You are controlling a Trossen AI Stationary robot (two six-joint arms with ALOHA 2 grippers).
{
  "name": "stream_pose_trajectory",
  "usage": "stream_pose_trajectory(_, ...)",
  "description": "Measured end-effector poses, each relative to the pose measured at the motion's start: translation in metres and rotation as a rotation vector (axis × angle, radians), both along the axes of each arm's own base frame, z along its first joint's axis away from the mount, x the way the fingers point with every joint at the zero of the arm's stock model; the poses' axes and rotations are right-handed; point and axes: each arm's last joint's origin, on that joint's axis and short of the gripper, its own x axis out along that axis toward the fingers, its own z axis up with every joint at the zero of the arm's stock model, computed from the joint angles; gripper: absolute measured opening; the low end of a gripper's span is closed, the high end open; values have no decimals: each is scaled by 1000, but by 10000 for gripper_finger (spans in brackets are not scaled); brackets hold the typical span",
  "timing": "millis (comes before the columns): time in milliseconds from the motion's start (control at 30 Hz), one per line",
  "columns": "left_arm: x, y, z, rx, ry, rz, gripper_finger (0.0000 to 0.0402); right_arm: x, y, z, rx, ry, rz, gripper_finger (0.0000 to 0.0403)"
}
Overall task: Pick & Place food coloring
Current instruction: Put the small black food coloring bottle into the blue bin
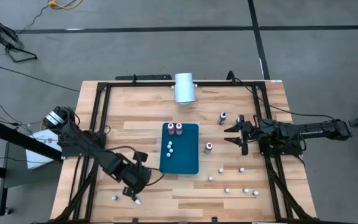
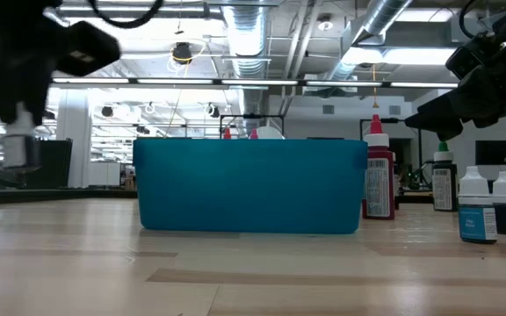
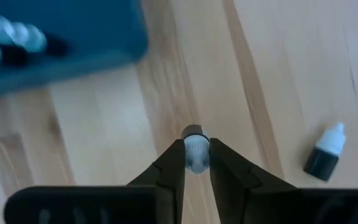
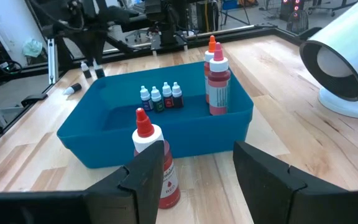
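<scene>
Plank-topped wooden table [image 1: 142,124] on a grey floor with dark lines; beyond it, a hall with ceiling ducts and strip lights. A teal tray [image 1: 180,149] sits mid-table, holding two red-capped bottles [image 1: 175,128] and small bottles [image 1: 170,147]. More food coloring [image 1: 235,180] is scattered right of the tray. The left gripper [image 3: 196,163], near the table's front left, has its fingers closed on a small white-capped bottle [image 3: 196,149]. The right gripper [image 4: 197,174] has its fingers apart, holding nothing, facing a red bottle [image 4: 157,165]. The white cylinder [image 1: 184,87] lies at the far edge. Bottle labels are unreadable.
</scene>
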Motion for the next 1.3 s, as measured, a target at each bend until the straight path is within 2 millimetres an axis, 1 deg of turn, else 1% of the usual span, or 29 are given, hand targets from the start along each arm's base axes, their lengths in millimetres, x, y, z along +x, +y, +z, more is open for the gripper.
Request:
stream_pose_trajectory(200,13,7,17,3,-46,-35,51,0,0,0,0,0,0,184)
stream_pose_trajectory(467,25,10,42,-10,-92,-96,51,0,0,0,0,0,0,184)
stream_pose_trajectory(633,34,19,52,20,-128,-138,51,0,0,0,0,0,0,184)
stream_pose_trajectory(867,48,42,58,65,-153,-145,51,0,0,0,0,0,0,184)
stream_pose_trajectory(1033,56,58,54,89,-138,-131,51,0,0,0,0,0,0,184)
stream_pose_trajectory(1200,64,66,48,119,-114,-143,51,0,0,0,0,0,0,184)
stream_pose_trajectory(1300,74,68,47,136,-112,-163,51,0,0,0,0,3,0,184)
